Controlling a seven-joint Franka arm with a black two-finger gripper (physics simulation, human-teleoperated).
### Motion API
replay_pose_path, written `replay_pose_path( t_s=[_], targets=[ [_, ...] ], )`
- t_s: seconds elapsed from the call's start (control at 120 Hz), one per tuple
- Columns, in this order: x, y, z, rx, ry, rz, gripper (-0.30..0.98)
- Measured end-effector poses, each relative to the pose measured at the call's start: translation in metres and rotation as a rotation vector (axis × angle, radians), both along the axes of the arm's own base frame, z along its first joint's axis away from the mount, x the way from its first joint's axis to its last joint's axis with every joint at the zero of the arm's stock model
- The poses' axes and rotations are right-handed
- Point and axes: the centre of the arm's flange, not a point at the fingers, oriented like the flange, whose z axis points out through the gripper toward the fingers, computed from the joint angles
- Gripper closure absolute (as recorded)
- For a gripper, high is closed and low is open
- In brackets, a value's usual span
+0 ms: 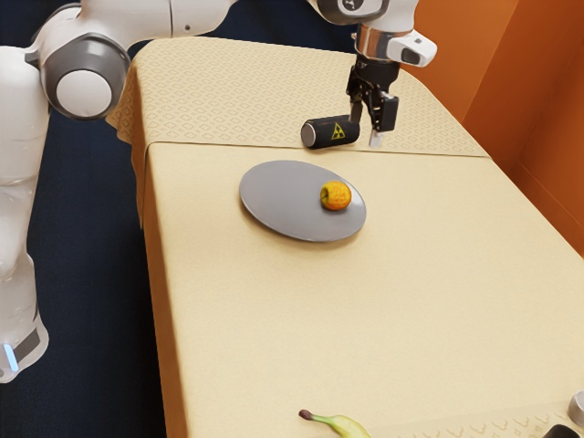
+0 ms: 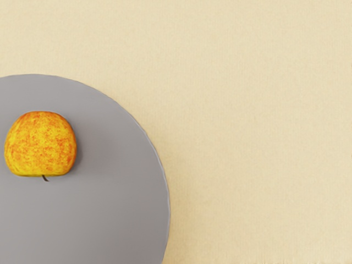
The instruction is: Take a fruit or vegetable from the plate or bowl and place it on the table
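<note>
The pincer (image 1: 366,133) is open w/ nothing held, prob. bc it must first come down to the black can. In the ext. view it overlaps the black can (image 1: 321,134); if they touch, I can't tell. The apple rests on the plate (image 1: 282,203), near its rim. On the worktop (image 1: 274,319), the banana (image 1: 345,424) and a grey thing (image 1: 577,407) are partly cut off, so the latter is unclear.

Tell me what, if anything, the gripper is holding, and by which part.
Nothing is held: the gripper is open, with nothing clasped in it. The apple rests on the plate.
</note>
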Motion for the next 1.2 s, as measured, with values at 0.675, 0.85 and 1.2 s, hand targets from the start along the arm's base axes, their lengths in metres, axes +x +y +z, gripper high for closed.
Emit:
replay_pose_path(
  t_s=[0.675,0.85,1.2],
  targets=[
    [-0.078,-0.001,0.152,0.013,-0.199,-0.034,0.0],
    [-0.082,-0.004,0.142,0.008,-0.121,-0.034,0.0],
    [-0.081,-0.018,0.033,0.141,0.134,-0.034,0.0]
  ],
)
